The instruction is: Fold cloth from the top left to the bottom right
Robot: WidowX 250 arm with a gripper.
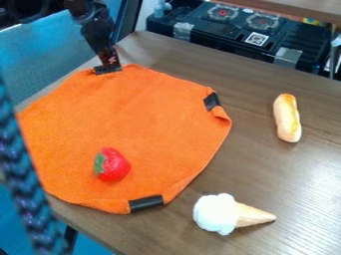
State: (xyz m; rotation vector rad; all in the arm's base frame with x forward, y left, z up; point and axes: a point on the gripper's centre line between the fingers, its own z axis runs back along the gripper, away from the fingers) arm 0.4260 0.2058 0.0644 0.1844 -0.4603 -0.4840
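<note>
**Tool (108, 63) at the top edge of one orange cloth (146, 114), one toy strawberry (115, 165) on top**

The one tool hangs from the view's upper left and meets the cloth's top edge at a black tape patch (100, 70). Whether it is gripping that edge or merely resting against it, I cannot tell.

The cloth lies spread, mostly flat, over the left part of the wooden bench (256, 169). Three dark patches mark its rim: the one under the tool, a second (212, 101) at the right, a third (146, 203) at the bottom. Just below the right-hand patch, the rim curls up a little.

Three toy foods are in view. The strawberry sits on the cloth's lower left part, in the way of a fold. One ice cream cone (223, 214) lies on the bench beyond the cloth's lower right side, its tip to the right. One elongated bread roll (287, 118) lies well apart from the cloth, at the right.

Behind the bench stands one black toy stove (226, 30) with two burners. One braided cable (27, 184) crosses the left foreground, hiding part of the cloth's left side.
</note>
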